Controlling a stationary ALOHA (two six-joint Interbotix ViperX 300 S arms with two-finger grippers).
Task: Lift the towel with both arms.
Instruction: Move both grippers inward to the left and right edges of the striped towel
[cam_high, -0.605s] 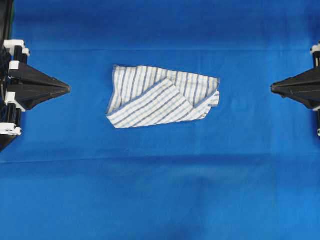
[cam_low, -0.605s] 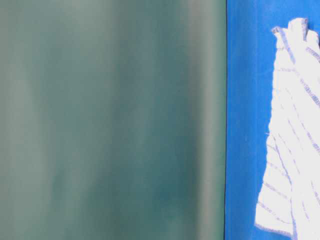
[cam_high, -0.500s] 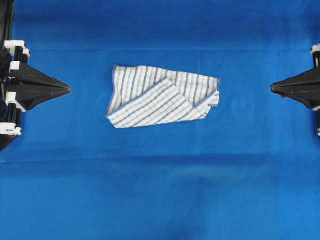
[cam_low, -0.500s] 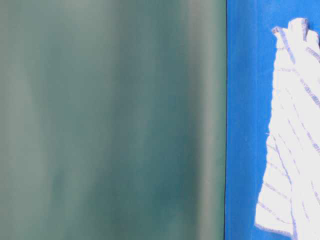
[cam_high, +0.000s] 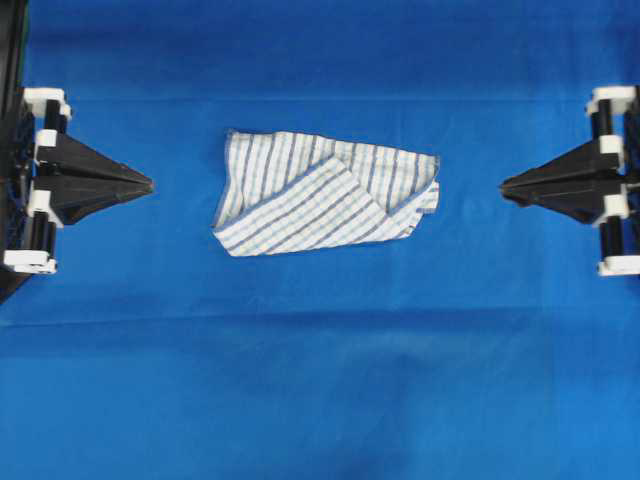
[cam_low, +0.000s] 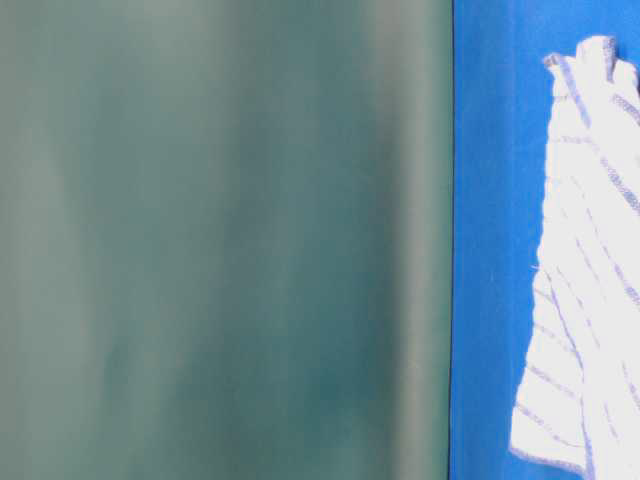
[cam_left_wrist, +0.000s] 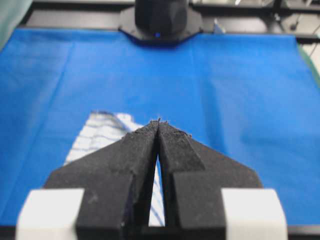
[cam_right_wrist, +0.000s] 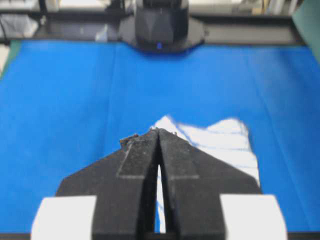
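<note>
Light is bright and even across the blue cloth (cam_high: 320, 380), with only soft creases shading it. The table-level view overexposes the towel (cam_low: 590, 280) to near white beside a blurred green surface (cam_low: 220, 240). Both wrist views are soft beyond the closed jaws; the towel ahead of them smears.

No text, label, brand, number or sign could be read anywhere in these views: the striped towel (cam_high: 325, 193) carried only its woven blue lines, and the blue cloth (cam_high: 320, 380) beneath it was plain
</note>
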